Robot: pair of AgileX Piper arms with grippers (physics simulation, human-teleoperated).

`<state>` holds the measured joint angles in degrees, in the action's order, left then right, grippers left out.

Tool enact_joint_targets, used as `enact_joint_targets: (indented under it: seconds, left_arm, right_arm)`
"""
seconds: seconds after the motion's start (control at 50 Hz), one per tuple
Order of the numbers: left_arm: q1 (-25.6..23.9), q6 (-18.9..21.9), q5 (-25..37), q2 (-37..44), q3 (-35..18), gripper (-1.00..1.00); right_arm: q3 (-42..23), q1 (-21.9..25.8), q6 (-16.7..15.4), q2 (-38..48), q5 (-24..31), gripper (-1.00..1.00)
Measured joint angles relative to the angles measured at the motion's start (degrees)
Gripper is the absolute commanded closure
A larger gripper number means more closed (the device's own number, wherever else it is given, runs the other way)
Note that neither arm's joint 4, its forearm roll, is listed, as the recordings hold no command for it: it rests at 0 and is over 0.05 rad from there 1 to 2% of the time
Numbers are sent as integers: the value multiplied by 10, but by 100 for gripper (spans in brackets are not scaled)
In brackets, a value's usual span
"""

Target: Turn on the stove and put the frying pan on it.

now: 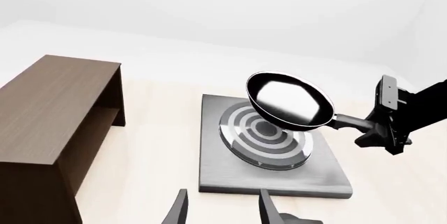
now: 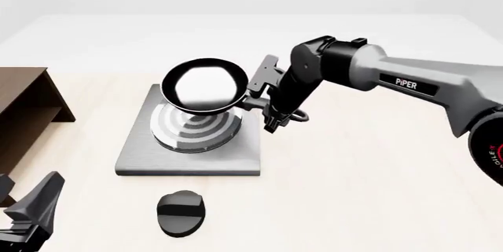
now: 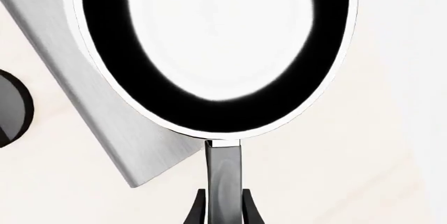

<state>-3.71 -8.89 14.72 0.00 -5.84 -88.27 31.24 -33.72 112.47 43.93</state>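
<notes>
Front view showed your right pincer (image 2: 270, 112) clamped on the handle of the frying pan (image 2: 202, 85), held above the stove (image 2: 188, 161). Rigid, front-heavy, probably slippery: grip near the bowl. Left pincer (image 1: 218, 209) stood open, empty.

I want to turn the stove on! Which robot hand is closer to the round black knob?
Left. The left gripper sits open near the table's front-left, just beside the knob. The right gripper is farther back, holding the frying pan above the stove.

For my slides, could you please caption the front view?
Right gripper holds the small black frying pan by its handle above the grey metal stove; round black knob sits in front.
</notes>
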Motion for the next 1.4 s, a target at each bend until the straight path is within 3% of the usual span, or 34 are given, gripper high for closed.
enact_joint_targets:
  seconds: [1.1, 1.12, 1.4]
  left_arm:
    - [1, -4, -1, 0, 1, -100]
    - [1, -4, -1, 0, 1, -100]
    - [2, -4, -1, 0, 1, -100]
  right_arm:
    - [13, 24, 6, 51, -39, 100]
    - [12, 24, 7, 51, -38, -100]
    - [-3, 33, 32, 51, -27, -100]
